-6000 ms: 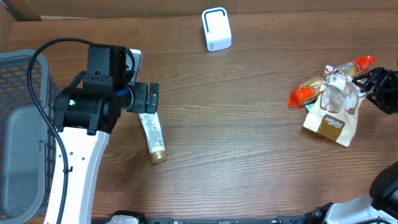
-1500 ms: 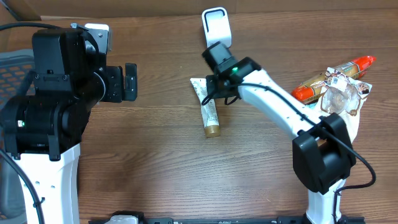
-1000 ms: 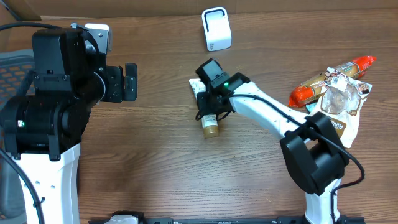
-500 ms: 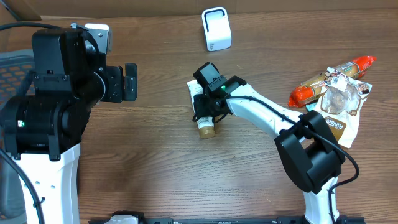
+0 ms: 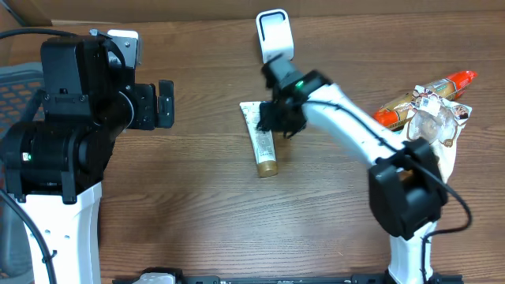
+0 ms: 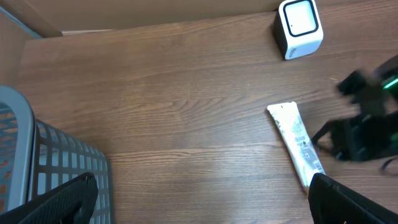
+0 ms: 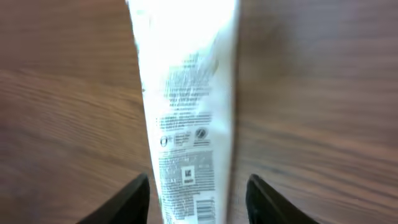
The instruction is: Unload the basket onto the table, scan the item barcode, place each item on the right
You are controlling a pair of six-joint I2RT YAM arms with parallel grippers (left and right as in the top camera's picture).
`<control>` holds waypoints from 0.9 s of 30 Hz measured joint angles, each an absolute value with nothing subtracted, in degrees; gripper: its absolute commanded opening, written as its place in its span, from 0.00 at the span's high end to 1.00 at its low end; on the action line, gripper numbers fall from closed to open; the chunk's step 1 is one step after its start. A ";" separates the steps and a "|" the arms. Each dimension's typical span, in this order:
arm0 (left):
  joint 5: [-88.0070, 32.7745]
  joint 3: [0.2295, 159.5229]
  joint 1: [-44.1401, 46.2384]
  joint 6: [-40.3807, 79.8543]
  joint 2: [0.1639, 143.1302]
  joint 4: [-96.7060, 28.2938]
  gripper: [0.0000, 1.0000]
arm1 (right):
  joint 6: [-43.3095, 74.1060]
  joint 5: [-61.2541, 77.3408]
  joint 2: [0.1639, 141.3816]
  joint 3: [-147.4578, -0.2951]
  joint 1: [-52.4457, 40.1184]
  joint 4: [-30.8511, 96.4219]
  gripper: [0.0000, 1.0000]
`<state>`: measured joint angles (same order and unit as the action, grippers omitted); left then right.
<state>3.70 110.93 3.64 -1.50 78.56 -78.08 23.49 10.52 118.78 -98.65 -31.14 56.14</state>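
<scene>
At the far left stands a grey basket [image 5: 17,87], and beside it the left gripper [image 5: 164,102] hovers above the worktop [image 5: 197,205] with its jaws spread wide and nothing between them, well apart from the task's thing. That thing, a white tube [image 5: 260,142] with a gold cap, lies flat near the middle of the worktop, cap toward the robot and crimped end toward the scanner [image 5: 274,35], which stands near but not touching, at the far edge. The right gripper [image 5: 280,118] hangs over the tube's crimped half; its wrist view shows the fingers [image 7: 135,198] flanking the tube [image 7: 186,118] with wood visible between finger and tube on one side, so it is released, grasping nothing. The printed face is up, and the dark marks at the lower edge are the barcode. A heap of snacks [image 5: 422,118] sits far right, untouched. The step in hand looks like taking hold of the tube for scanning. The next move likely calls for closing squarely across the tube, lifting it clear, and turning the barcode side toward the scanner's window without squeezing the soft body out of the grip.
</scene>
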 measured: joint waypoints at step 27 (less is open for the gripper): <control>3.68 110.93 3.64 -1.52 78.56 -78.11 0.00 | 16.78 29.10 124.05 -88.68 -28.97 47.59 0.43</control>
<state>3.68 110.93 3.64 -1.52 78.56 -78.11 16.78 29.10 124.05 -88.68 -28.97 47.59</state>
